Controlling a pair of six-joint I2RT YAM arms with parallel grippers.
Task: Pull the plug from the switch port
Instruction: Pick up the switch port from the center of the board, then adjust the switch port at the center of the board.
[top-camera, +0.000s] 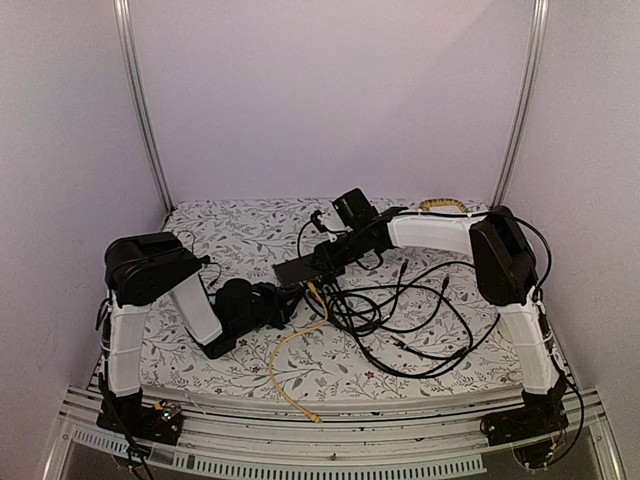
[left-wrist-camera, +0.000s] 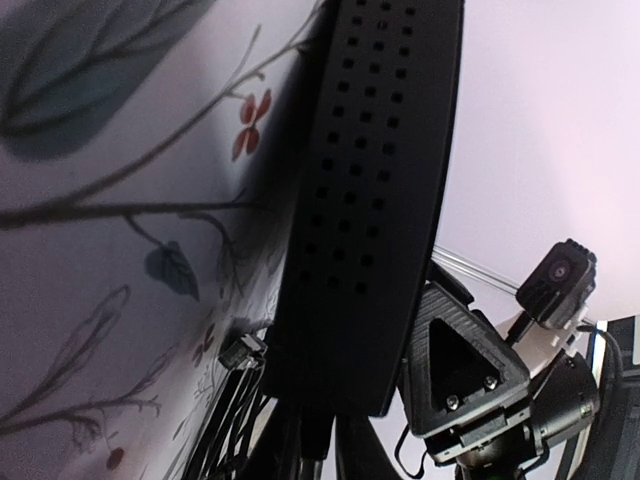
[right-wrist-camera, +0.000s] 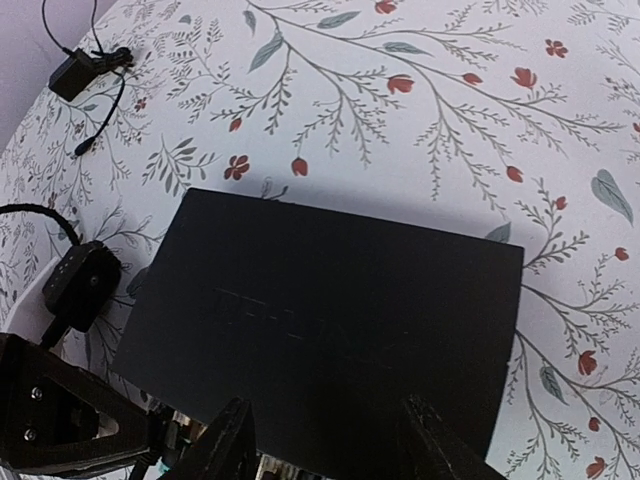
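— While the switch (top-camera: 303, 270) lies flat in the middle of the tabletop (top-camera: 220, 225), is the plug out yet?
— I judge not. A yellow cable (top-camera: 271, 368) runs from its near edge, so the plug looks seated, though the port itself is hidden.
— And the arms?
— Over the switch's top hangs the right claw (right-wrist-camera: 328, 425), jaws apart, clamped on nothing; contact is unclear. At the near-left edge sits the left claw (top-camera: 285, 298), jaws almost together; whether they pinch the plug I cannot tell.
— What remains?
— The whole pull: a sure grip, then drawing the plug straight out.
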